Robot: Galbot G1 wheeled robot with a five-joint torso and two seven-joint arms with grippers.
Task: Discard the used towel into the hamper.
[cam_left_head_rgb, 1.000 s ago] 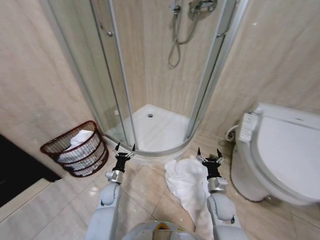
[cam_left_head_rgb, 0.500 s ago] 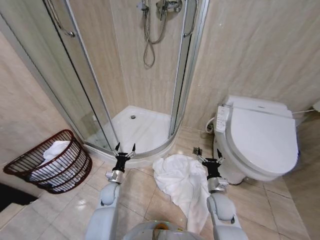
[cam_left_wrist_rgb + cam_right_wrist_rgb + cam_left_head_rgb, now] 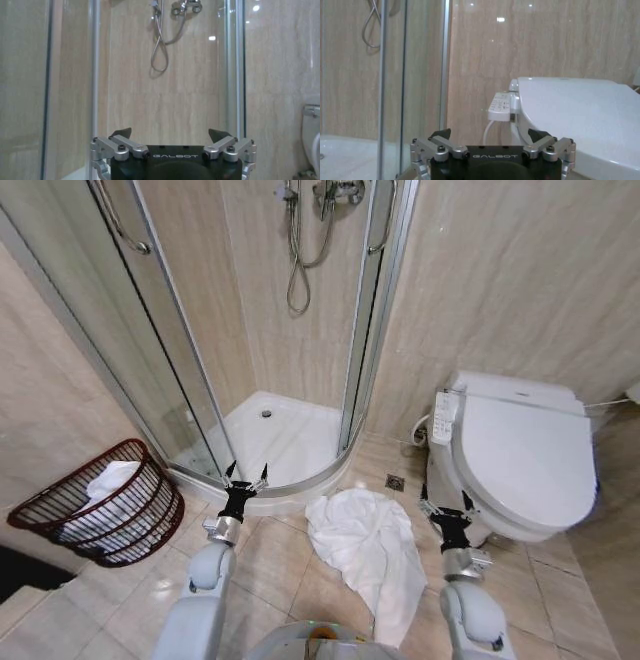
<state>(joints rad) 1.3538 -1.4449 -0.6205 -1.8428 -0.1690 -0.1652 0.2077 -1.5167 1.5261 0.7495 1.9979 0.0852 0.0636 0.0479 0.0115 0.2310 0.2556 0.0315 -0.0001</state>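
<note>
One towel (image 3: 365, 545) on floor, one hamper (image 3: 105, 505), two pincers spread, left pincer (image 3: 243, 477), right pincer (image 3: 447, 505).

1 hamper (image 3: 100, 515) — 2 grippers — 1 towel (image 3: 365, 545)

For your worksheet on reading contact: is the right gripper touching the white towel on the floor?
Apart. The head view shows the right gripper, open, beside the toilet, with bare floor tile between it and the towel.

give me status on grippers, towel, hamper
Left gripper and right gripper open, empty. Towel on floor between them. Hamper far left, path clear.
</note>
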